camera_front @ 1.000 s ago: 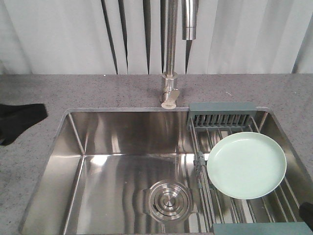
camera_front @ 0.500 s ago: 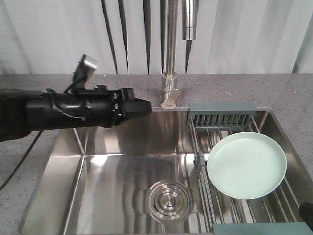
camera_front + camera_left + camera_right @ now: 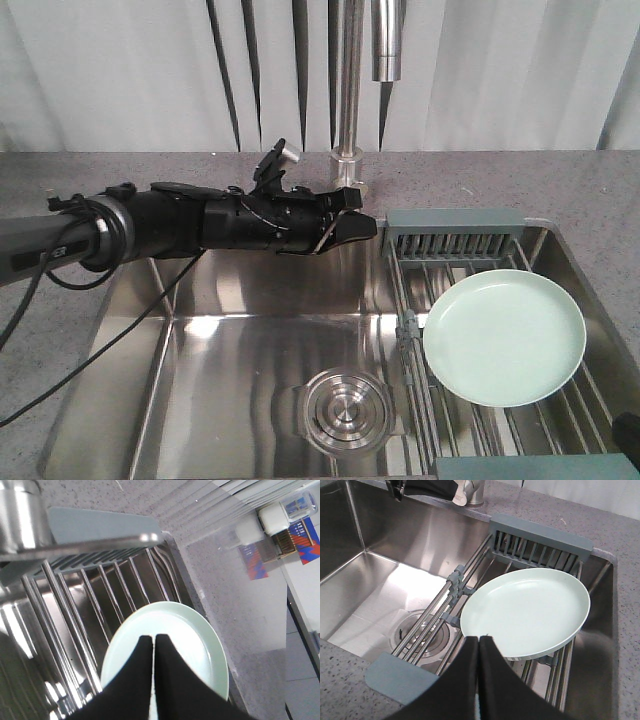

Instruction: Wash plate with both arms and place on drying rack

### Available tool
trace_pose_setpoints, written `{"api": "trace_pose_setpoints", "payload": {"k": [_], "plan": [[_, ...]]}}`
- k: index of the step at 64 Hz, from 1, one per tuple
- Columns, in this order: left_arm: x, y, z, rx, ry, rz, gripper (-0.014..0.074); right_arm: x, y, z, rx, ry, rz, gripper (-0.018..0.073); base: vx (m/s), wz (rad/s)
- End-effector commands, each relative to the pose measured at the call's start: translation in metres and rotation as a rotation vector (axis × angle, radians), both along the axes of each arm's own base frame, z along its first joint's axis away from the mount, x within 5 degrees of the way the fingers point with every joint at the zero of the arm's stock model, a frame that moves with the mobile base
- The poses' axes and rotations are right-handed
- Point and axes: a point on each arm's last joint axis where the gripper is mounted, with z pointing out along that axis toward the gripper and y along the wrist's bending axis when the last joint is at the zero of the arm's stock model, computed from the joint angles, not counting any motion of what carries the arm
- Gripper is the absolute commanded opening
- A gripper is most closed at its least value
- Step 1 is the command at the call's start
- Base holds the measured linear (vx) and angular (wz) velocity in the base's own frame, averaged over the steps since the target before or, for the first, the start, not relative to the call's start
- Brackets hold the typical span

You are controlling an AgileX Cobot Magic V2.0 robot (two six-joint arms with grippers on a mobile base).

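The pale mint-green plate [image 3: 505, 337] lies flat on the steel bars of the drying rack [image 3: 455, 222], which spans the right side of the sink. My left arm reaches in from the left above the basin, and its gripper [image 3: 366, 228] is shut and empty just left of the rack's far slotted frame. In the left wrist view the shut gripper [image 3: 152, 638] hovers above the plate [image 3: 187, 622] and the rack bars [image 3: 95, 587]. My right gripper [image 3: 479, 639] is shut and empty, close to the plate's [image 3: 527, 610] near rim, above the rack's near frame [image 3: 395, 675].
A tall steel faucet [image 3: 348, 110] stands behind the sink, just beyond the left gripper. The round drain [image 3: 345, 410] sits in the basin floor left of the rack. Speckled grey countertop [image 3: 90, 180] surrounds the steel sink [image 3: 150, 300]. A black cable [image 3: 100, 350] trails from the left arm.
The left arm has swung in from the left and stretched right across the sink, its gripper now near the rack's far end. The plate has stayed put.
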Motion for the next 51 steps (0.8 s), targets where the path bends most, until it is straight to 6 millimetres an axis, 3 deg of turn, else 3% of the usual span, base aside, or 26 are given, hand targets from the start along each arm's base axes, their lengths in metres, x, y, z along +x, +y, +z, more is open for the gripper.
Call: {"api": "trace_pose_setpoints", "payload": {"k": [1,23,51], "plan": [[0.008,-0.008,0.038,-0.141,-0.04,0.02,-0.0006,0.003,-0.001,0.014,0.026,-0.079,-0.029,-0.0008,0.0,0.0],[0.031,-0.015,0.044,-0.154,-0.086,0.062,-0.0006,0.003,-0.001,0.014,0.026,-0.079,-0.029,-0.0008,0.0,0.0],[0.051,-0.001,0.062,-0.179,-0.11,0.165,-0.0006,0.003,-0.002,0.013,0.022,-0.079,-0.03,-0.0008,0.0,0.0]]}}
